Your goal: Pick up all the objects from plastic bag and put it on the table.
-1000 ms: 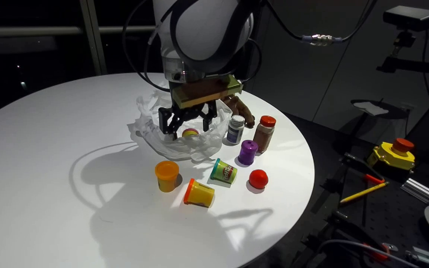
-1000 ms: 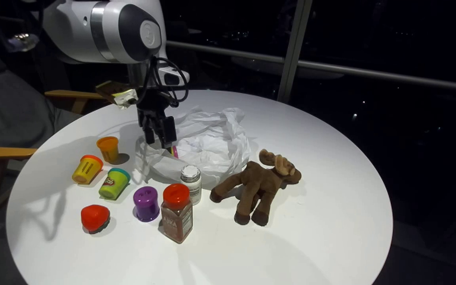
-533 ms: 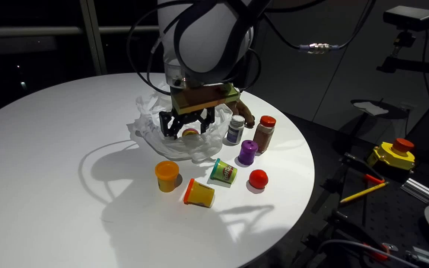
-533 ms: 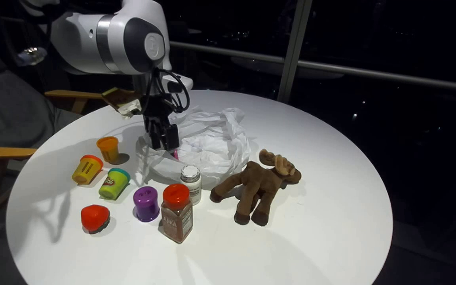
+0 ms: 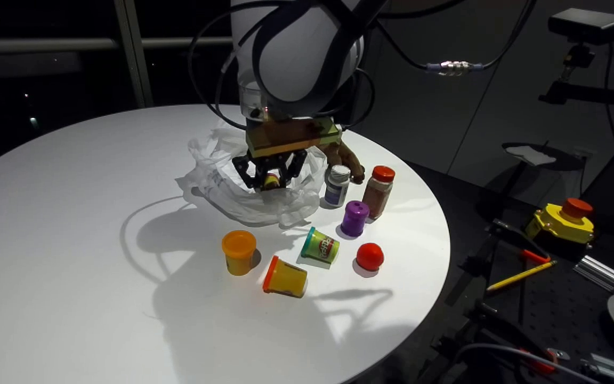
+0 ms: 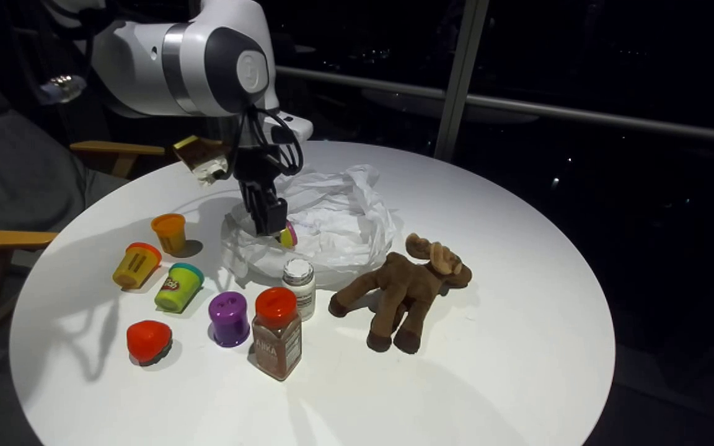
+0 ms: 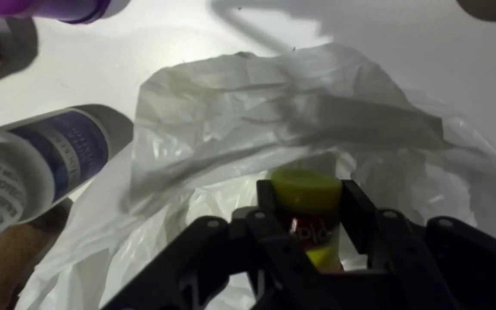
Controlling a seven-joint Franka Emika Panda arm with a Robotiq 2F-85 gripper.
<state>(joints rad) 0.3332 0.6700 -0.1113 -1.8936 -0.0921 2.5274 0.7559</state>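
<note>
Robot hand (image 7: 308,193) clamped on a yellow tub (image 7: 314,234), one finger against each side. Wrist view: part of a red label with white letters between the fingers. Tub is inside the white plastic bag (image 7: 239,107); in an exterior view its pink rim shows just past the fingers. Can't tell if the tub is lifted off the bag. Bag crumpled around and below the hand, resting on the white desk (image 6: 487,384). White arm (image 5: 299,58) directly above the hand.

Next out from the hand: white bottle (image 6: 299,292), upright, just beside the bag, blue label visible in the wrist view. Farther from the hand past the bottle: red-capped jar (image 6: 277,337) and purple container (image 6: 229,319), both upright, near each other. Left of the hand in an exterior view: orange tub (image 6: 169,233), upright; red-lidded tub (image 6: 137,266) and green tub (image 6: 178,289), both on their sides; round red item (image 6: 148,341), farther out than the green tub. Right of the hand in an exterior view: brown stuffed moose (image 6: 405,279), sprawled right by the bag. Well apart from the hand, off the desk: yellow box with red button (image 5: 562,223), pencil (image 5: 522,276), grey chair (image 6: 16,158).
</note>
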